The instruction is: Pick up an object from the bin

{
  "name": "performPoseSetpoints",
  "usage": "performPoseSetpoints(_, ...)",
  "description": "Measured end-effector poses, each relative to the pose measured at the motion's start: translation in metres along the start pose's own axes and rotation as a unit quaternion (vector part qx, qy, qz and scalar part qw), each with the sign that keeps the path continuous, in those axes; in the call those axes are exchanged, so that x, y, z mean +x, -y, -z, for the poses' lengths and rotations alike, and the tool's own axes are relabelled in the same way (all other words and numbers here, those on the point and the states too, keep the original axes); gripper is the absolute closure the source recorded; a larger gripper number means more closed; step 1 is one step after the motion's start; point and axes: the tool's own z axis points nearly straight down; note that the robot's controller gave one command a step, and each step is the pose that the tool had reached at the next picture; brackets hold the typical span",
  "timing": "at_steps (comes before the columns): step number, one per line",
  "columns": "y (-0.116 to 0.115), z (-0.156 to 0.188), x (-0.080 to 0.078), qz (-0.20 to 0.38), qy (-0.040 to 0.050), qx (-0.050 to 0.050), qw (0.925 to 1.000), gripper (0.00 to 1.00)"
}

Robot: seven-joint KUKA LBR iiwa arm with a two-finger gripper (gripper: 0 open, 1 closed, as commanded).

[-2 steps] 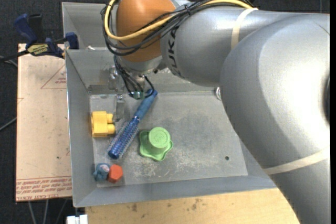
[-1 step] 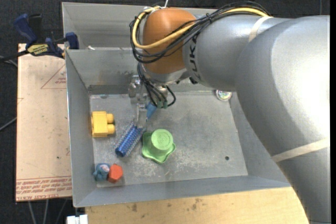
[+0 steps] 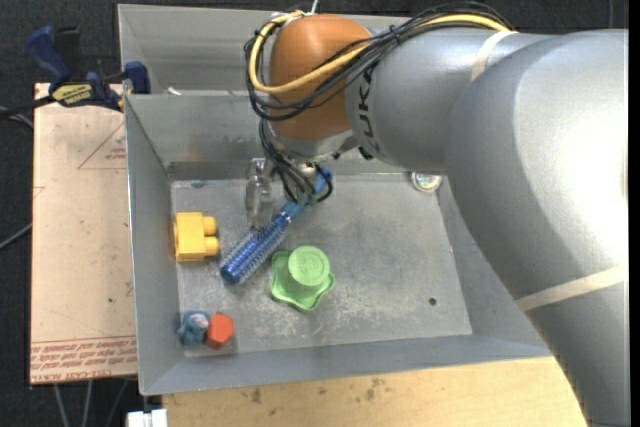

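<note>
Grey bin (image 3: 400,255) with a few small toys in it, and the tool (image 3: 261,190) down low by a blue brush (image 3: 255,253).
The brush is long and thin, with a bristly blue head and a smooth blue handle. It lies slanted in the middle of the bin floor, handle toward the back wall. The tool hangs just beside the handle end, and it is hard to tell if it is wide or narrow. A green bumpy lid (image 3: 300,277) lies just beside the brush head. A yellow block (image 3: 194,237) sits near the bin's side wall.
</note>
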Motion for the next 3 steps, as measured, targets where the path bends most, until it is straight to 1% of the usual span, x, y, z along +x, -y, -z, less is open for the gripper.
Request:
performPoseSetpoints(1,0.036,0.023,0.056,0.176,-0.0003,0.001,0.9844,1.0)
performPoseSetpoints(2,0.035,0.023,0.056,0.176,0.0006,0.0,0.9844,0.0)
performPoseSetpoints(3,0.093,-0.006,0.041,0.31,-0.001,0.002,0.9507,0.0)
